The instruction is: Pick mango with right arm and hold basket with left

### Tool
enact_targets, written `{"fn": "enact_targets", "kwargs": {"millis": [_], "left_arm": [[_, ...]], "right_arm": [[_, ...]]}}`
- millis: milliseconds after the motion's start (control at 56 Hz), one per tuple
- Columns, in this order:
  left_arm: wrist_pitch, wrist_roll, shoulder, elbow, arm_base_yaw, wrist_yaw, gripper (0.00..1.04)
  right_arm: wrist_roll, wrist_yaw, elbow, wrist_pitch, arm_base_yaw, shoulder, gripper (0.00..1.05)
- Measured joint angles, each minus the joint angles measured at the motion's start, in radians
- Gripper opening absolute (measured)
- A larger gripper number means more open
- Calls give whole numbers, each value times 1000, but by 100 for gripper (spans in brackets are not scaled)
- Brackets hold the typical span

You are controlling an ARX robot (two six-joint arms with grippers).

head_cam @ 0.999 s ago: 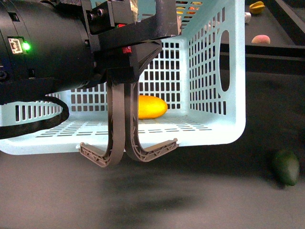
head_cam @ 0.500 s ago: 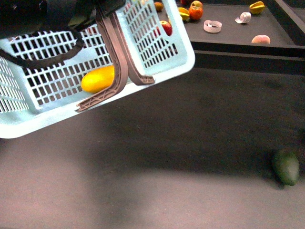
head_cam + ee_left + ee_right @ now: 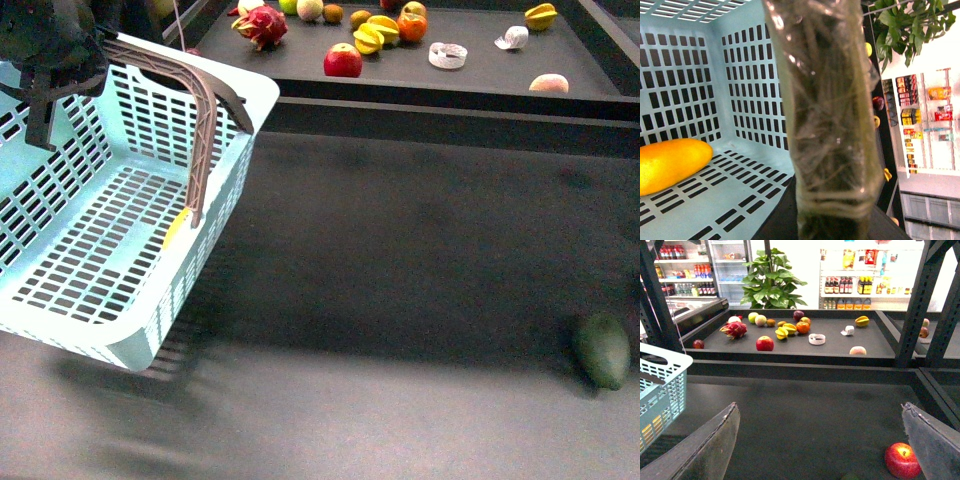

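Turquoise basket [image 3: 110,250] hangs tilted at the left, lifted off the dark worktop [image 3: 400,280] – the left hand [image 3: 50,50] is up by its grey-brown handle [image 3: 195,110], but I can't tell its grip. Mango [image 3: 670,162] lies on the slotted floor against the side wall. Right hand [image 3: 820,440] is spread wide open, holding nothing. Dark green fruit [image 3: 603,350] sits near right.

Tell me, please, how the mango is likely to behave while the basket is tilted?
The mango looks smooth and rounded, so it will probably roll or slide on the basket floor. It already lies against a slotted wall, which should stop it. It seems firm, not fragile.
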Motion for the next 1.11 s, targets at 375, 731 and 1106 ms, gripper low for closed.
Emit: {"fn": "enact_targets", "kwargs": {"millis": [375, 731, 1106], "left_arm": [[-10, -143, 118, 56, 35, 54, 8], [1, -170, 166, 84, 53, 122, 34], [87, -2, -11, -76, 71, 100, 100]], "right_arm": [[0, 0, 0, 0, 0, 0, 97], [0, 0, 0, 0, 0, 0, 97], [0, 0, 0, 0, 0, 0, 97]]}}
